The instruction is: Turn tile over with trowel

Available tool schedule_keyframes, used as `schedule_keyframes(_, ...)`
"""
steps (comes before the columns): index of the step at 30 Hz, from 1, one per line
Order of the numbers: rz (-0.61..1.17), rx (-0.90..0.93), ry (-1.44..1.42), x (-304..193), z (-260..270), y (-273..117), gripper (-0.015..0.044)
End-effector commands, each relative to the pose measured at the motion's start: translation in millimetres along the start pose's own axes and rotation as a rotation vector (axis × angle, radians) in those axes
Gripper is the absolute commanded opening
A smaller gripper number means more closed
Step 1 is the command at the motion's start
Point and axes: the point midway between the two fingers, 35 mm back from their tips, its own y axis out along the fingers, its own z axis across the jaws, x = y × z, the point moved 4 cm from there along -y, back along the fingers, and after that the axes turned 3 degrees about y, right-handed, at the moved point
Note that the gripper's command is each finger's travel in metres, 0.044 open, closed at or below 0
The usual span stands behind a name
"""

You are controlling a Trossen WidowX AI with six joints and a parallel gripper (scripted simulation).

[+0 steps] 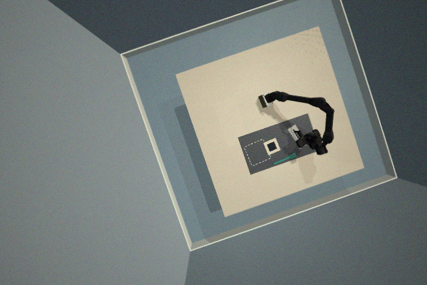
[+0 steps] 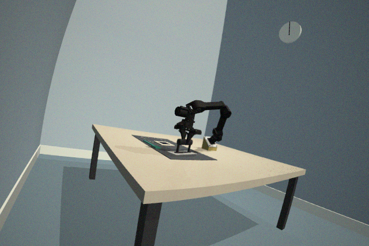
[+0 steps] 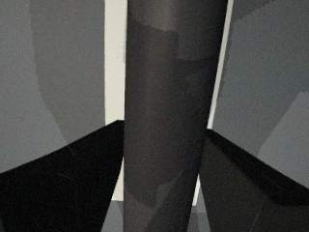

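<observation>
The tile (image 1: 271, 146) (image 2: 164, 143) is a pale square with a dark square mark facing up. It lies flat on the dark mat (image 1: 255, 135) (image 2: 202, 156), at the right side of the dashed outline (image 1: 251, 165). The small trowel has a pale flat blade (image 1: 293, 131) (image 2: 176, 153) and a dark round handle (image 3: 169, 72) raised on two posts. My gripper (image 2: 185, 140) (image 3: 162, 134) is shut on that handle from above, with a finger on each side. The blade is low over the mat, right of the tile; I cannot tell whether it touches.
A green tool (image 1: 284, 159) (image 2: 152, 145) lies along the mat's edge near the tile and trowel. The arm (image 1: 329, 119) (image 2: 222, 123) curves from its base block (image 1: 263, 101) (image 2: 209, 144) on the table (image 1: 213, 102) (image 2: 238, 166), above the mat.
</observation>
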Motion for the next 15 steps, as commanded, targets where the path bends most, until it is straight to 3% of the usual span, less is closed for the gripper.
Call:
schedule_keyframes(1,0.002,0.000,0.133,-0.4,-0.1,0.5,0.0130)
schedule_keyframes(8,0.002,0.000,0.318,-0.4,-0.1,0.5,0.0130)
schedule_keyframes(15,0.002,0.000,0.323,-0.4,-0.1,0.5,0.0130)
